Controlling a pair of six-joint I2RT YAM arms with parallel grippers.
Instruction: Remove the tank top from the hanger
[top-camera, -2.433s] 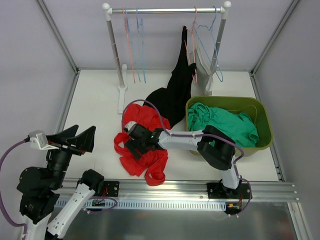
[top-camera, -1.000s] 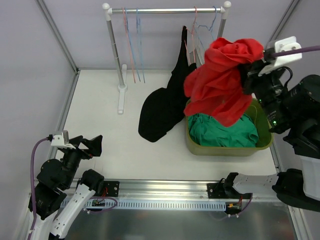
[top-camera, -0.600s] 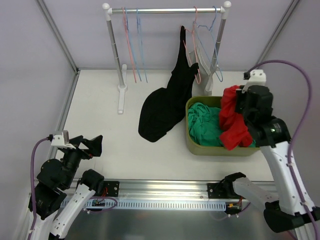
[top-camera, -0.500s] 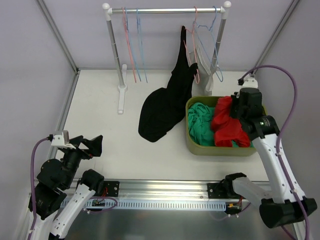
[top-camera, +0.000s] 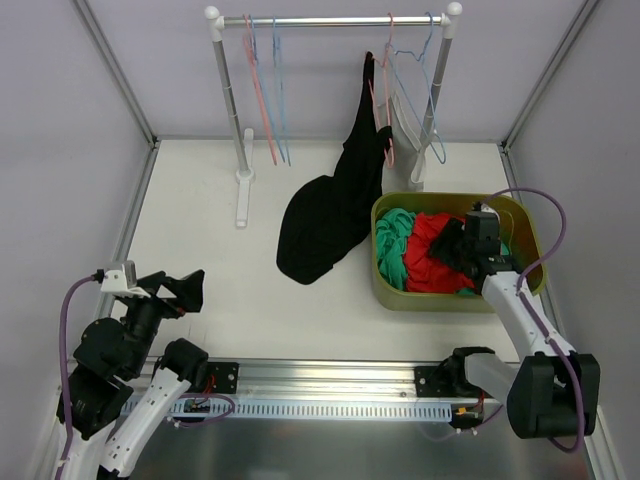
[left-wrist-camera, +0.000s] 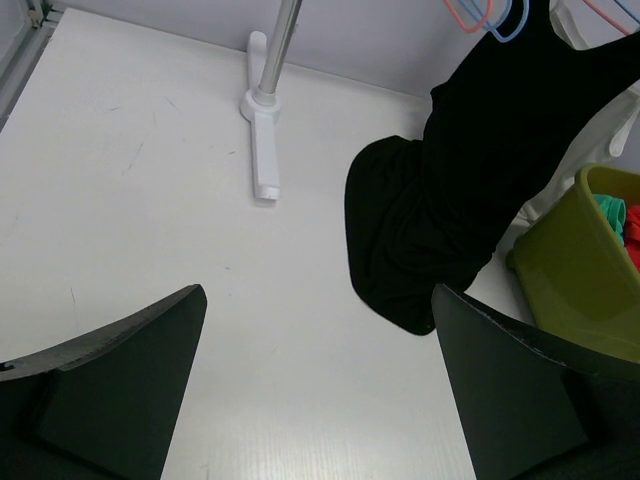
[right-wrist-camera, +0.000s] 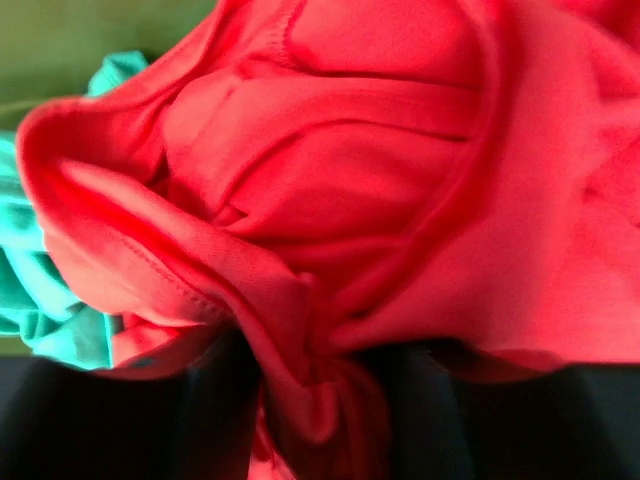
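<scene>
The red tank top (top-camera: 430, 250) lies bunched in the green bin (top-camera: 532, 236) on top of a green garment (top-camera: 392, 243). My right gripper (top-camera: 457, 243) is down in the bin, opening around a fold of the red cloth; in the right wrist view the red tank top (right-wrist-camera: 400, 150) fills the frame and is between my gripper's fingers. My left gripper (top-camera: 176, 287) is open and empty at the near left, above bare table (left-wrist-camera: 318, 296). A black garment (top-camera: 338, 205) hangs from a pink hanger (top-camera: 386, 100) and drapes onto the table.
The clothes rack (top-camera: 330, 20) stands at the back with several bare pink and blue hangers (top-camera: 268, 90). A white garment (top-camera: 405, 118) hangs by the right post. The rack foot (left-wrist-camera: 262, 150) and black garment (left-wrist-camera: 450, 200) show in the left wrist view, with the bin (left-wrist-camera: 575, 290) at right.
My right arm swung the red tank top from the table up high, then over and down into the green bin. The left arm lowered earlier and has since stayed still.
</scene>
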